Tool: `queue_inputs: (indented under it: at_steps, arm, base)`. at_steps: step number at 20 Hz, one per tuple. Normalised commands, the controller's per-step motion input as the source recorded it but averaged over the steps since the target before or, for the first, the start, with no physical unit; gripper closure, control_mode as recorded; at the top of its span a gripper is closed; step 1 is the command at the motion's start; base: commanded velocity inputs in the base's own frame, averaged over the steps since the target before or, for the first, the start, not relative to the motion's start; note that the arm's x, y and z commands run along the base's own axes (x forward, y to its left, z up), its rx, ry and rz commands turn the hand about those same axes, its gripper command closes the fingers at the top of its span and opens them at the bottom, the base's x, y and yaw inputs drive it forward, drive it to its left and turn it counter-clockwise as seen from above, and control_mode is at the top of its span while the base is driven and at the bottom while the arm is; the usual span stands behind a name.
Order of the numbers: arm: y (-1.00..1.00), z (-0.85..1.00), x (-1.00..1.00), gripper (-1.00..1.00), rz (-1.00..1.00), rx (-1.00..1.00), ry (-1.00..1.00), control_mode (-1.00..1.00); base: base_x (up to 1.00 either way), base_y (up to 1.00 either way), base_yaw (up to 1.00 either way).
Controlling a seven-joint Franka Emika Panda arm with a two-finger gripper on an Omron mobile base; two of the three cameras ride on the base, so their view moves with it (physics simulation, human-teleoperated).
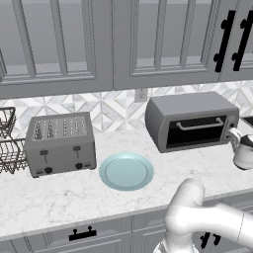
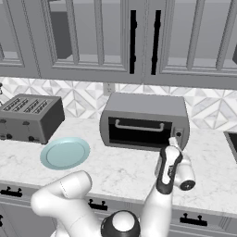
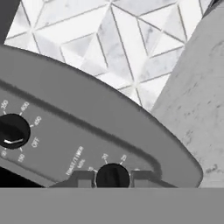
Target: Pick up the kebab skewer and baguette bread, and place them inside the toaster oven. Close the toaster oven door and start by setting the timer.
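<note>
gripper [image 3: 112, 177]: fingers pressed in on the timer knob [image 3: 112, 176], one finger each side of it; the hand is up against the right end of the toaster oven front
timer knob: small, round, black, smooth; printed minute numbers arc above it, "toast/timer" lettering beside it
second knob [image 3: 13, 130]: about the same size, round, black, with a white pointer line; temperature numbers and OFF ring it
control panel [image 3: 65, 144]: flat matte grey strip with light printed text, at the right end of the oven front
toaster oven [image 1: 190, 120]: wide grey metal box, rounded corners; long axis runs left-right along the back wall, front faces near; sits far right on the counter
toaster oven door [image 2: 139, 131]: shut, upright; dark glass panel in a grey frame, with a thin horizontal grey bar handle [image 2: 139, 126] across the upper part
kebab skewer, baguette bread: cannot tell where they are; oven window too dark to see inside
plate [image 1: 126, 171]: round, pale blue-green, glossy, bare; near the counter middle, left of and nearer than the oven, just right of the toaster
toaster [image 1: 60, 143]: grey boxy four-slot unit, two levers and two knobs on its front; left of the plate
wire rack [image 1: 7, 146]: dark metal wire, far left edge
counter [image 1: 59, 197]: white marble with grey veining
backsplash [image 3: 109, 39]: white and grey geometric tile
</note>
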Motion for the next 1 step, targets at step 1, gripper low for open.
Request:
queue_inputs:
  at_steps: [1]
  arm:
    - [0.0,0.0,0.06,1.0,0.0,0.28,0.0,-1.0]
  base:
    - [0.0,0.0,0.0]
